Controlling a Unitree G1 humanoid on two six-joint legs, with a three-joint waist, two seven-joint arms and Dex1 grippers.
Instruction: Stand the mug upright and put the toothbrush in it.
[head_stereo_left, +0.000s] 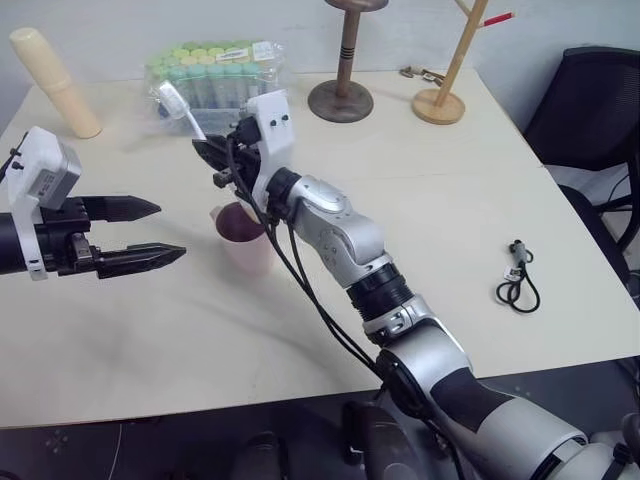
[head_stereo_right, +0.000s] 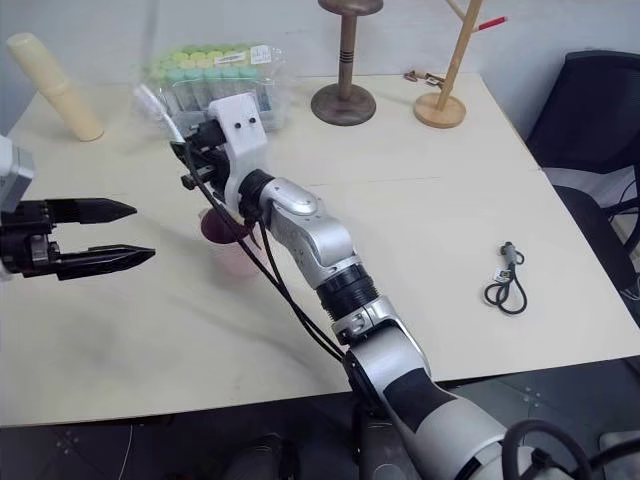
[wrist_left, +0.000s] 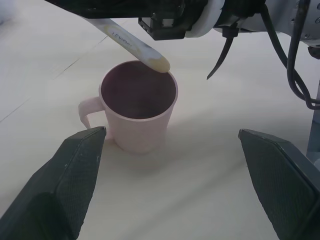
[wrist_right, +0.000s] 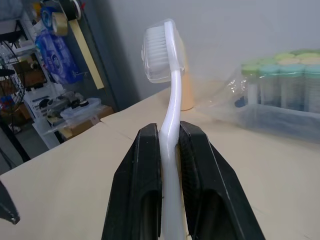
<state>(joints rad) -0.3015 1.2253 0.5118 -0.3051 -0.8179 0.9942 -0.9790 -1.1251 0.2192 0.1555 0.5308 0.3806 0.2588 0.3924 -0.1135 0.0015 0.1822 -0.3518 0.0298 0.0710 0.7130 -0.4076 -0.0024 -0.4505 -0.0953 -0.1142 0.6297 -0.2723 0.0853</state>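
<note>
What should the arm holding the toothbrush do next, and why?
Probably lower it. The right gripper is shut on the toothbrush, whose handle end hangs just above the upright mug, at its rim. Easing it down before letting go should put it inside.

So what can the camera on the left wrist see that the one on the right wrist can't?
Left wrist view alone: the small pale pink mug standing upright on the table, its dark mauve inside open, the left gripper open before it, and the toothbrush's handle end hanging just above the rim.

Right wrist view alone: the bristle head under a clear cap, the clear pack of green-capped tubes, and shelves behind.

Both: the slim white plastic toothbrush, clamped in the right gripper, and the pale tabletop.
</note>
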